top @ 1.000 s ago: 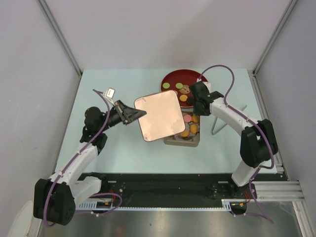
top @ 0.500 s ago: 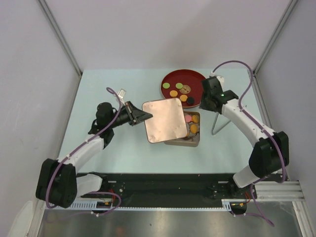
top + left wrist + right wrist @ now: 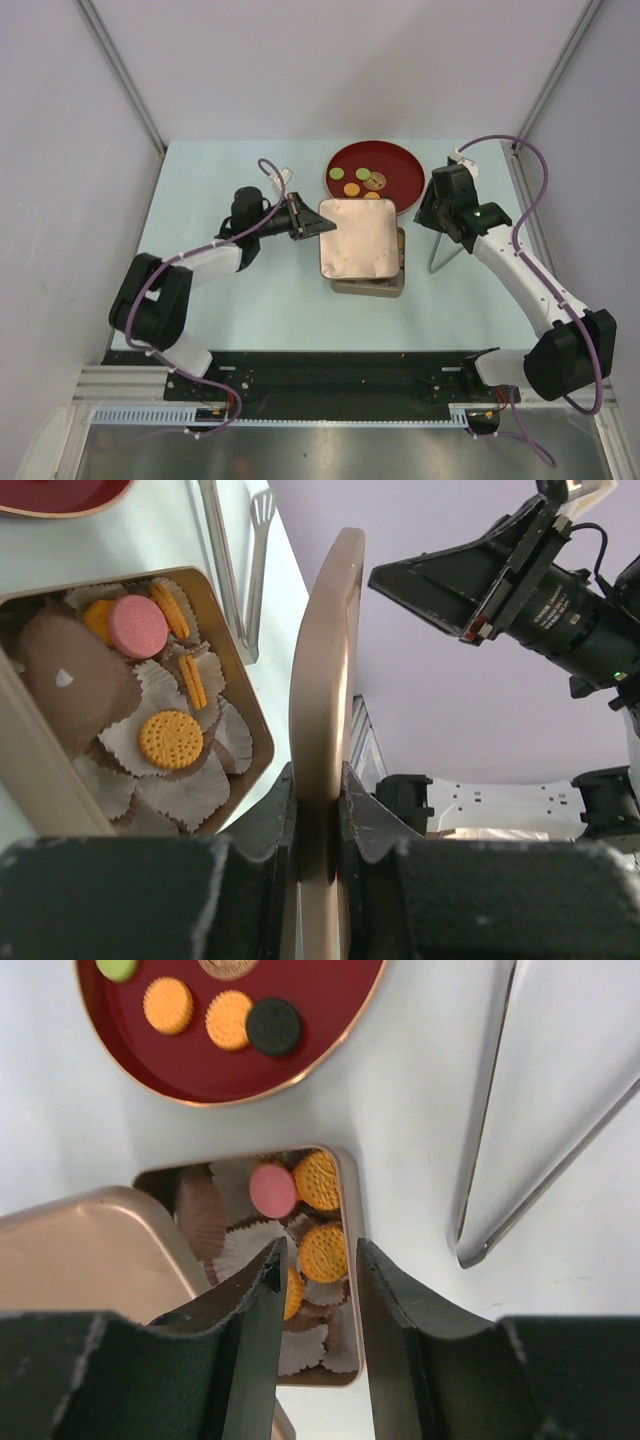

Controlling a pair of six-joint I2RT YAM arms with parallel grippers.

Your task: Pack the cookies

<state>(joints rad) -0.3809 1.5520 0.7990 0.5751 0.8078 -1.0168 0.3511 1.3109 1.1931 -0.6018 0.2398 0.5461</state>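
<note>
My left gripper (image 3: 305, 222) is shut on the edge of the copper-coloured square lid (image 3: 358, 238) and holds it over the open tin (image 3: 368, 287), hiding most of it from above. The left wrist view shows the lid (image 3: 325, 650) edge-on between my fingers, and the tin (image 3: 252, 720) lined with paper cups holding a pink cookie (image 3: 138, 625) and orange cookies (image 3: 170, 738). My right gripper (image 3: 432, 212) is open and empty, above the table to the right of the tin. Orange (image 3: 167, 1005), black (image 3: 273, 1026) and green (image 3: 338, 174) cookies lie on the dark-red plate (image 3: 385, 158).
Metal tongs (image 3: 450, 245) lie on the table right of the tin, also in the right wrist view (image 3: 470, 1253). The plate sits just behind the tin. Grey walls close in the table on the left, back and right.
My left gripper has carried the lid to the right until it sits over the tin. My right arm has drawn back to the right, away from the plate and tin.
</note>
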